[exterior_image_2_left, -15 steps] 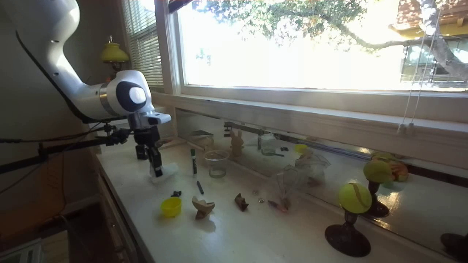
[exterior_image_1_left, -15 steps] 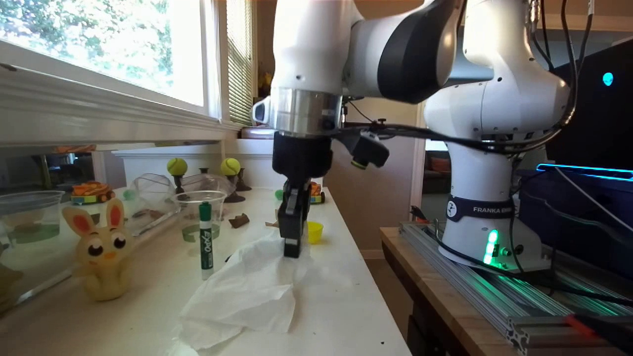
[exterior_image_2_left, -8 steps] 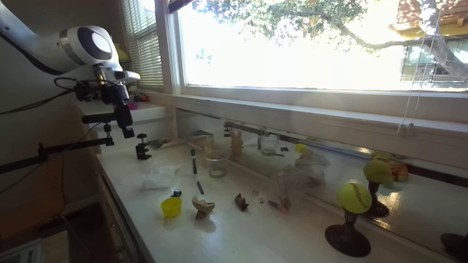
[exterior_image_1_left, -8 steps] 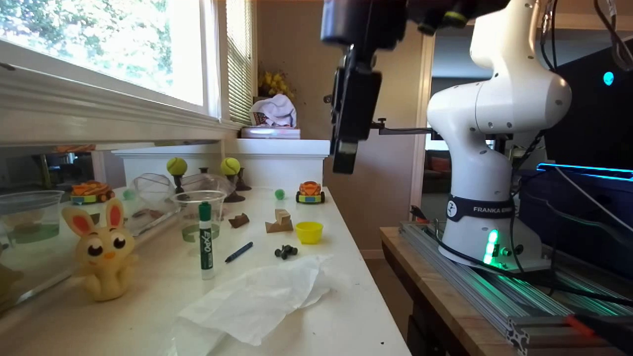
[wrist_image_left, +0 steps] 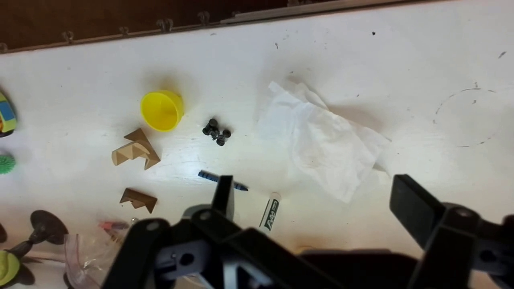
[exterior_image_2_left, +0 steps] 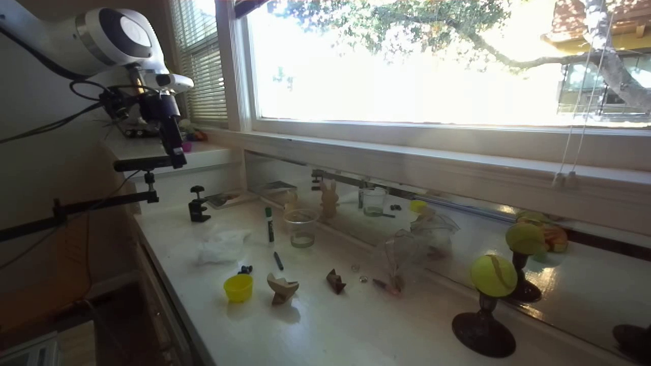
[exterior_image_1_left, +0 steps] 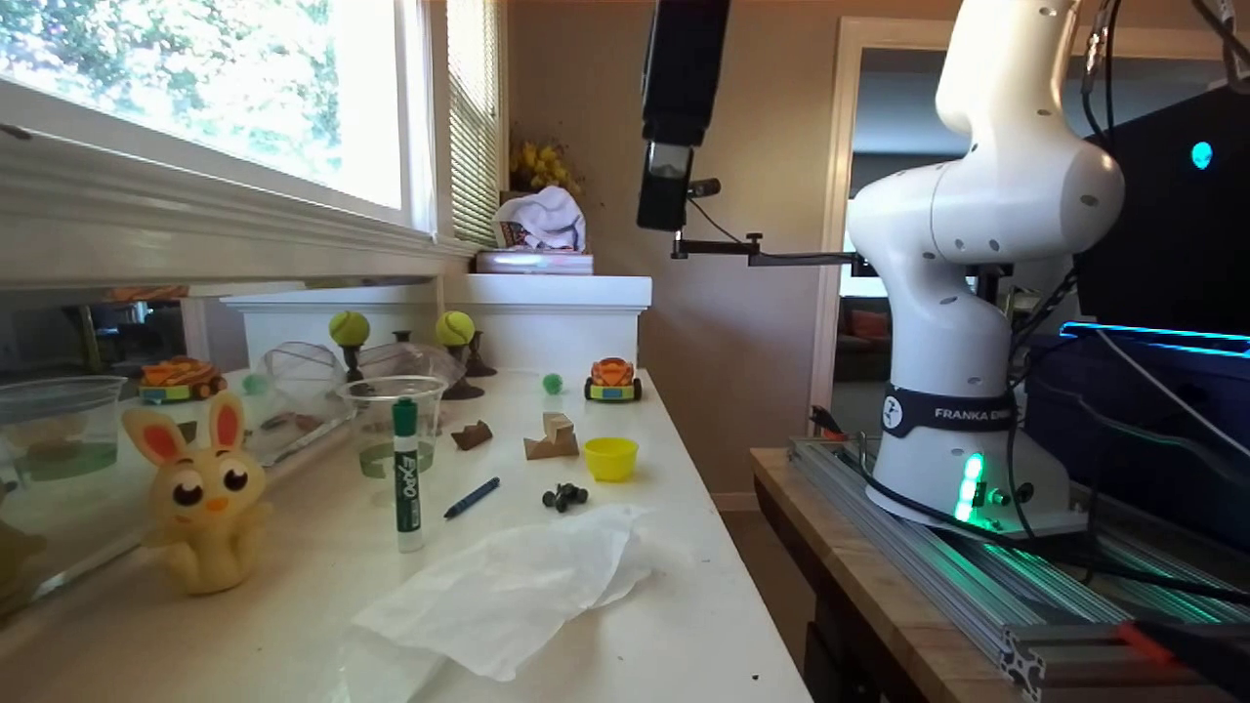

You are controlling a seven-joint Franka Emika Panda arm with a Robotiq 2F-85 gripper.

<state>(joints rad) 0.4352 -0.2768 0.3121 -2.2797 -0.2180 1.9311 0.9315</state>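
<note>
My gripper (wrist_image_left: 313,186) is open, its black fingers (wrist_image_left: 417,208) wide apart with nothing between them. It hangs high over the white counter; in both exterior views its lower end (exterior_image_1_left: 666,190) (exterior_image_2_left: 178,158) is well clear of the surface. Below lies a crumpled white tissue (wrist_image_left: 325,144) (exterior_image_1_left: 518,591), flat on the counter. Partly behind a finger in the wrist view is a dark blue crayon (wrist_image_left: 207,175). A green-capped marker (exterior_image_1_left: 407,478) stands upright near the tissue. Small black toy wheels (wrist_image_left: 217,132) and a yellow cup (wrist_image_left: 161,110) are close by.
A yellow rabbit figure (exterior_image_1_left: 210,498), a clear plastic cup (exterior_image_2_left: 301,229) and folded brown paper pieces (exterior_image_2_left: 282,290) are on the counter. Tennis balls (exterior_image_2_left: 492,275) sit on dark stands. A black bar (exterior_image_2_left: 142,163) on a mount runs close by the gripper in that exterior view. A mirror backs the counter.
My gripper has let go of the tissue and risen from the counter, drawing back. The tissue stays behind, its outline changed. The wheels and crayon, hidden earlier, now show.
</note>
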